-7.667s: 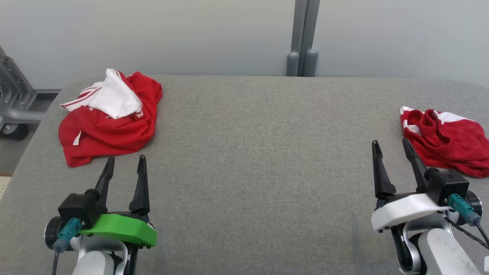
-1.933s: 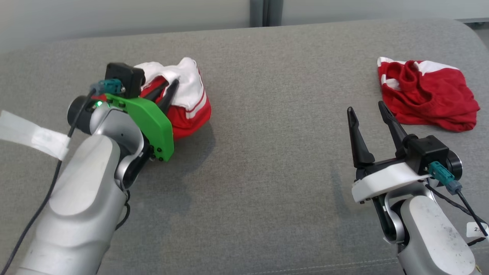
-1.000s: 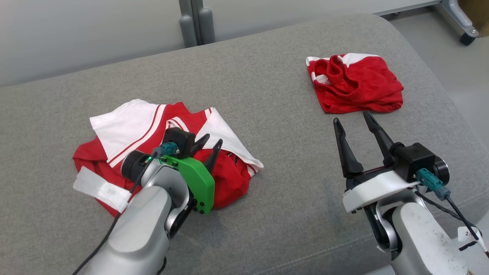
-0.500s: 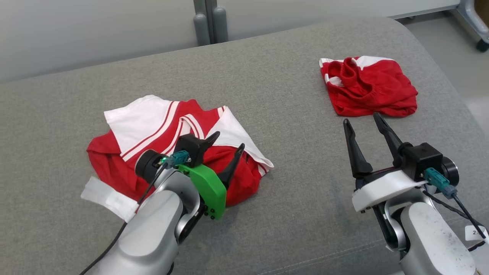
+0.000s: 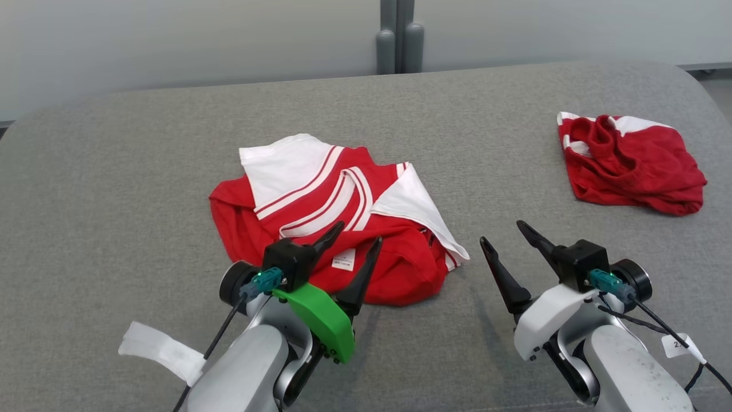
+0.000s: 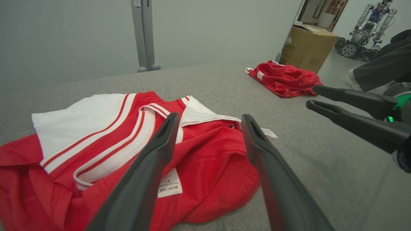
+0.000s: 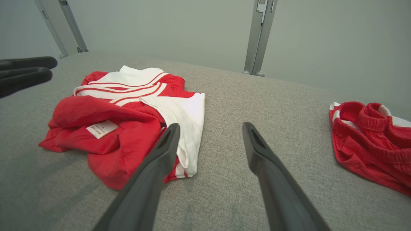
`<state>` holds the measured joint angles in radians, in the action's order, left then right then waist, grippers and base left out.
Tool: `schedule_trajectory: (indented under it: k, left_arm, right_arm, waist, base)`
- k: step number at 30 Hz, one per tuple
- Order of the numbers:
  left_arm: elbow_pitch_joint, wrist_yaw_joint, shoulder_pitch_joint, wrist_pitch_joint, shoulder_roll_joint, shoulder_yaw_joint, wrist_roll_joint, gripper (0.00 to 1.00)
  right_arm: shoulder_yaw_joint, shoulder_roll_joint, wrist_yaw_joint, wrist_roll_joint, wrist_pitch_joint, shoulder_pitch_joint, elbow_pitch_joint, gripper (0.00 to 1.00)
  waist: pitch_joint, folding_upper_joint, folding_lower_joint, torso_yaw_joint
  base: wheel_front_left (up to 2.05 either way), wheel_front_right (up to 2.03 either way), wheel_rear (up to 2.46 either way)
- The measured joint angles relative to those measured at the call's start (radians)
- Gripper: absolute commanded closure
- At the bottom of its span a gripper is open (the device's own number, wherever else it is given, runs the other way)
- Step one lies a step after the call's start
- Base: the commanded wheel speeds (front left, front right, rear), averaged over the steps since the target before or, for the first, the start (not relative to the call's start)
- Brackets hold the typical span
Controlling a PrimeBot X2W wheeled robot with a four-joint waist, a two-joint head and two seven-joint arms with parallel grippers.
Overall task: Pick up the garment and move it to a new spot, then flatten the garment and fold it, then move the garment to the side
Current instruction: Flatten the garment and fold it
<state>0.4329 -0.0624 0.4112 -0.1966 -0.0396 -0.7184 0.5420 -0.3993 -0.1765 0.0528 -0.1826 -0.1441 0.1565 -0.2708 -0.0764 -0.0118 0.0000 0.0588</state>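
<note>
The garment (image 5: 320, 212) is a red shirt with white striped sleeves, lying crumpled mid-table with its label up. My left gripper (image 5: 360, 232) stands open at its near edge, nothing between the fingers. In the left wrist view the garment (image 6: 106, 138) lies just beyond and under the open left gripper (image 6: 210, 116). My right gripper (image 5: 502, 232) is open over bare table to the right of the shirt's white sleeve. In the right wrist view the garment (image 7: 128, 106) sits left of the open right gripper (image 7: 210, 125).
A second red garment, bunched shorts (image 5: 629, 163), lies at the far right of the grey padded table (image 5: 114, 171). Off the table's right end stand a cardboard box (image 6: 308, 46) and another robot (image 6: 366, 17); a person's leg (image 6: 379, 69) shows there.
My left gripper has opened and let go of the garment, which now rests mid-table. The camera has turned. My right gripper has tilted left, closer to the shirt.
</note>
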Motion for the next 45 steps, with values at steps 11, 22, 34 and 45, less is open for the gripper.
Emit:
schedule_trajectory:
  k: [11,22,34,45]
  left_arm:
    - [-0.058,0.045,-0.081,-0.016,-0.003,-0.002,0.045,0.00]
    - [-0.095,0.066,-0.089,-0.026,-0.004,0.002,0.041,0.00]
    - [-0.131,0.107,-0.114,-0.035,-0.026,0.044,0.040,0.00]
    - [-0.151,0.115,-0.151,-0.042,-0.036,0.063,0.044,0.00]
  right_arm:
    - [0.005,-0.014,0.009,-0.002,0.050,0.001,-0.127,0.00]
    - [0.041,-0.021,0.006,-0.012,0.075,0.033,-0.243,0.44]
    - [0.084,-0.012,-0.002,-0.056,0.054,0.099,-0.302,1.00]
    - [0.221,0.036,-0.002,-0.189,-0.079,0.159,-0.219,1.00]
  waist:
    - [0.015,0.0000,0.0000,-0.146]
    - [0.005,0.0000,0.0000,-0.259]
    - [-0.010,0.0000,0.0000,-0.262]
    - [0.000,0.0000,0.0000,-0.200]
  base:
    - [0.00,0.00,0.00]
    - [0.00,0.00,0.00]
    - [0.00,0.00,0.00]
    - [0.00,0.00,0.00]
